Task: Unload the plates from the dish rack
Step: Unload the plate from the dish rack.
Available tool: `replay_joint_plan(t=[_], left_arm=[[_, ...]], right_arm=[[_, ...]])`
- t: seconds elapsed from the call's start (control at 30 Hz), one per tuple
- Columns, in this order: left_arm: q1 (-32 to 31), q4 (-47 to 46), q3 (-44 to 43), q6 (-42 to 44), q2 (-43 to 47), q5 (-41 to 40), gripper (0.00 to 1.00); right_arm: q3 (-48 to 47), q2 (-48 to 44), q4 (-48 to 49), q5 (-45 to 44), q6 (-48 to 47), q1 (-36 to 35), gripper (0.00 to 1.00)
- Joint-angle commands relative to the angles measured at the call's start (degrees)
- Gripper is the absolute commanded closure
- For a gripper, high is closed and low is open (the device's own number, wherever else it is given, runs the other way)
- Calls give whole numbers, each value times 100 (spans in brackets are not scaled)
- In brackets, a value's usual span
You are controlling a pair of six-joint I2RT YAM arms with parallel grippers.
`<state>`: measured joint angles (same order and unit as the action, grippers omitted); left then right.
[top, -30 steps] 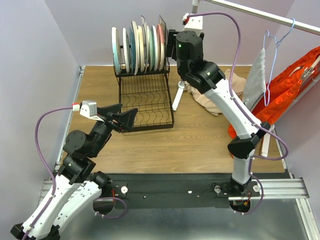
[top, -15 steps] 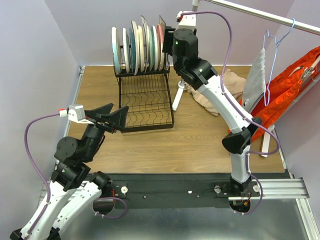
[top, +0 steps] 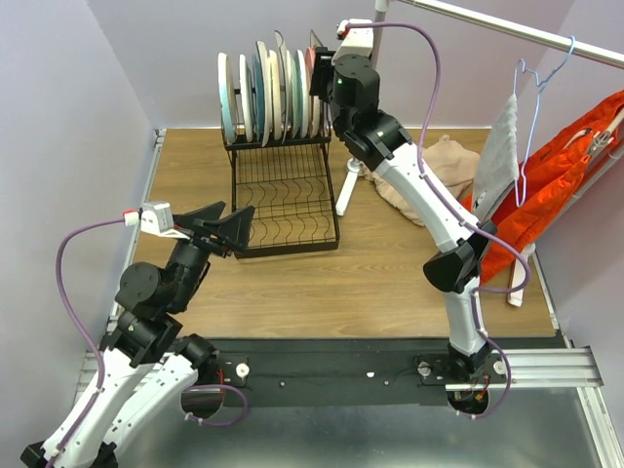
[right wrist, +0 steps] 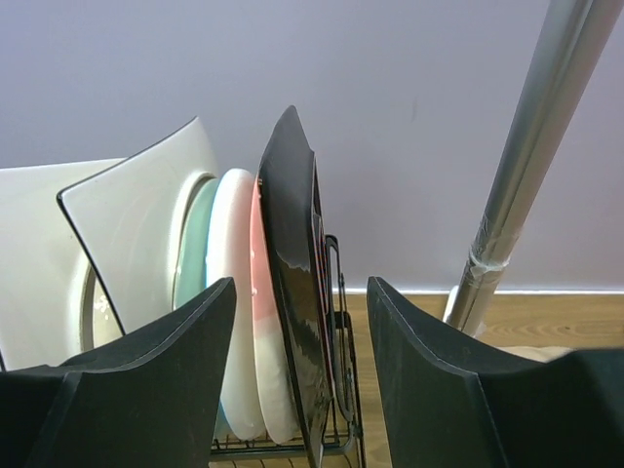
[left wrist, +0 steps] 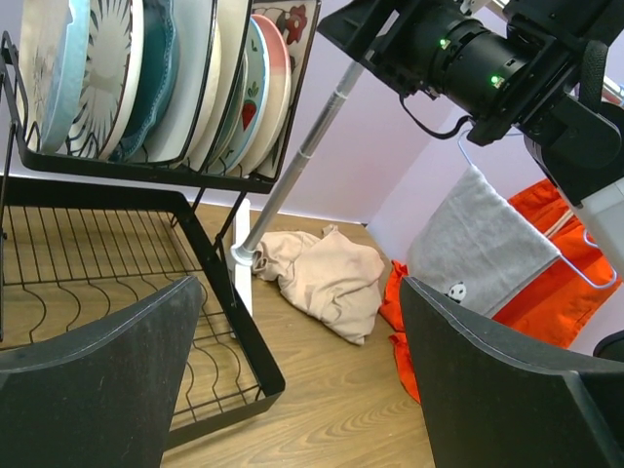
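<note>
Right tool [right wrist: 302, 292] is set half-open astride the dark end plate [right wrist: 292, 244], nothing held; left tool [left wrist: 297, 292] is spread wide, empty. Plates [top: 268, 88] are stood edgewise in the rack [top: 288, 195] at 12 o'clock. Slick, brittle ceramic is expected; its front edge should be pinched.

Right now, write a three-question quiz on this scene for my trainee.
1. True or false: the plates stand in the lower tray of the rack.
2. Which tool is up at the dark end plate? A. left tool B. right tool C. both
3. What does the left tool hold?

Key:
1. False. They stand on edge in the upper basket.
2. B.
3. Nothing. It is open, by the rack's front corner.
</note>
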<state>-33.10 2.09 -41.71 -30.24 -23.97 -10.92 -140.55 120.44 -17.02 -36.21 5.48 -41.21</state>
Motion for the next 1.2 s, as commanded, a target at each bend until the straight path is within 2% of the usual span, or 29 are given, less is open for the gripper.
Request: replay_joint_plan(t=[0.0,0.1,0.23,0.27,0.4,0.53,0.57,0.67,0.77,0.8,0.87,0.9,0.97,1.0,1.17], left_arm=[[14,-182,-3,114,-125,-77,8],[23,-77,-213,255,-353,-129,9],[14,397,-1265,570,-1038,-402,11],[14,589,-1469,641,-1344,-455,11],[23,933,-2322,975,-2058,-587,11],[76,1284,-3375,1301,-2752,-350,12],[145,1329,-3535,1327,-2971,-324,16],[356,1522,-4072,1302,-3315,-175,18],[856,1436,-4275,1222,-3561,623,18],[1206,1409,-4301,1196,-3623,1261,18],[1586,1539,-4485,1099,-3964,1696,18],[1779,1627,-4573,1064,-4088,2038,18],[2429,1803,-4767,968,-4439,2417,20],[2658,1752,-4758,950,-4520,2915,20],[3738,1155,-4556,686,-5020,4104,19]], right_arm=[[-131,111,278,245,-47,52,36],[97,-90,278,289,-29,52,35],[755,-792,216,403,224,60,34],[1001,-1264,199,456,322,52,33],[2965,-2576,137,1281,954,52,31],[4356,-3798,128,2361,1376,43,27],[4578,-3992,128,2494,1464,43,26],[5317,-4730,93,3022,1728,43,21],[5861,-5311,-21,3461,1887,43,16],[5985,-5442,-73,3532,1948,43,15],[6258,-5812,-83,3760,2071,43,2],[6503,-5935,-83,3805,2115,43,0],[6724,-6198,-83,3822,2212,52,0],[6890,-6260,-91,3849,2195,43,0],[7313,-6437,-91,4305,2063,43,0]])
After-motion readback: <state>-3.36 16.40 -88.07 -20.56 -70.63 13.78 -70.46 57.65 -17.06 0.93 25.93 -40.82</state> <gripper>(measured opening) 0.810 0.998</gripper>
